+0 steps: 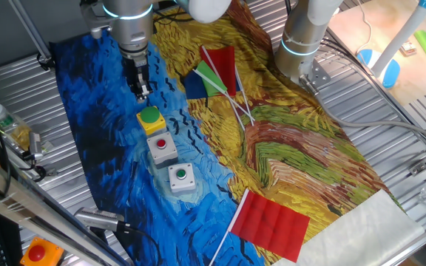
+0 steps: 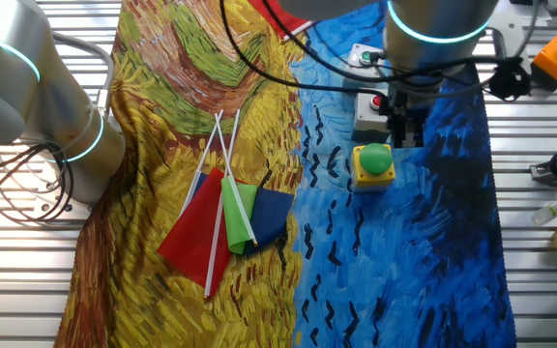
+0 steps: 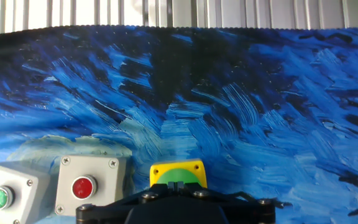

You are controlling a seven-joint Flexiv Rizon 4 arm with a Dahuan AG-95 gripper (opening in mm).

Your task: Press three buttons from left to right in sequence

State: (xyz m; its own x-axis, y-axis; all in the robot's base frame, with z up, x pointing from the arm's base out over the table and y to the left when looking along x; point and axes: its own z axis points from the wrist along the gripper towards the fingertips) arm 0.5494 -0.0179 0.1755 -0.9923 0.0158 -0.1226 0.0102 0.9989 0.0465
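The three buttons (image 1: 163, 148) line up diagonally, tops upward; the end effector (image 1: 142, 91) hovers beside the yellow box (image 1: 151, 120), its fingers closed.

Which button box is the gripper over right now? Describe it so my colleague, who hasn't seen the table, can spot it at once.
Find the painted cloth and go to its blue half, where three small button boxes lie in a row. The gripper hangs by the end one: the yellow box with the big green dome. Its neighbours, the grey box with a red button and the grey box with a small green button, are both grey.
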